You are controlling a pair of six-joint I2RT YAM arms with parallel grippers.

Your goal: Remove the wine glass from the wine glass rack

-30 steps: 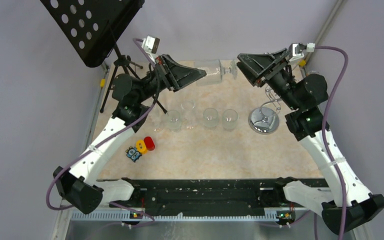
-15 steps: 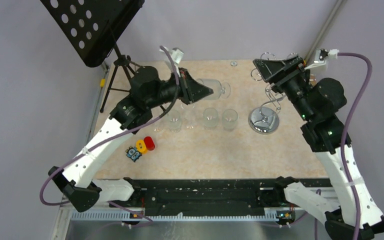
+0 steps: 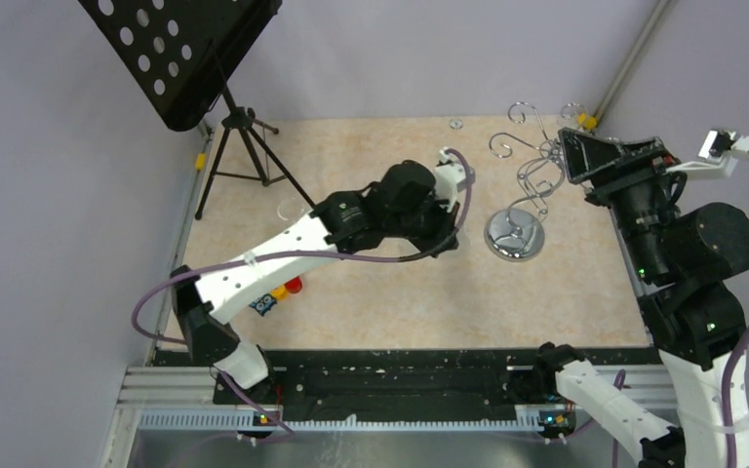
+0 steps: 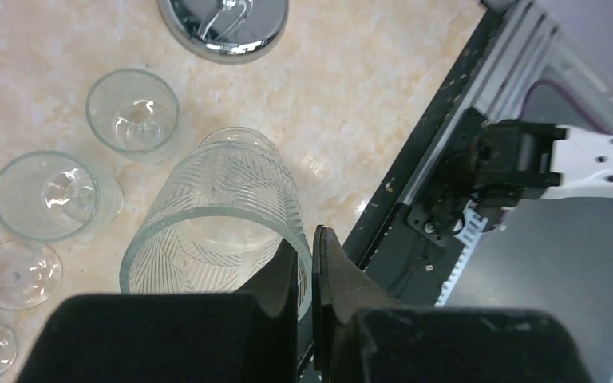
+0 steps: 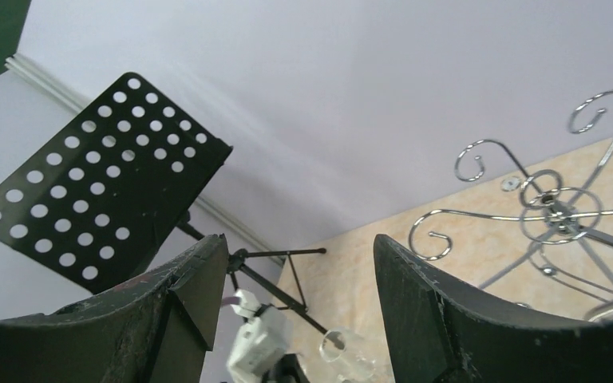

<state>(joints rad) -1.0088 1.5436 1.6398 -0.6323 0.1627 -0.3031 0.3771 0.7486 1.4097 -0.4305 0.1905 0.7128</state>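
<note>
Left wrist: wine glass [image 4: 207, 215], centre-left of frame, is off the wine glass rack [image 4: 223, 24], whose base shows at top. Long axis tilted: mouth at the tool, foot end toward the desk [image 4: 351, 96], upper right. Rim pinched in the closed left tool [image 4: 310, 249]. The right tool [image 5: 299, 239] is spread wide and empty, just beside the rack's arms.

1 rack [image 3: 514, 236], 1 music stand [image 3: 180, 54]
</note>
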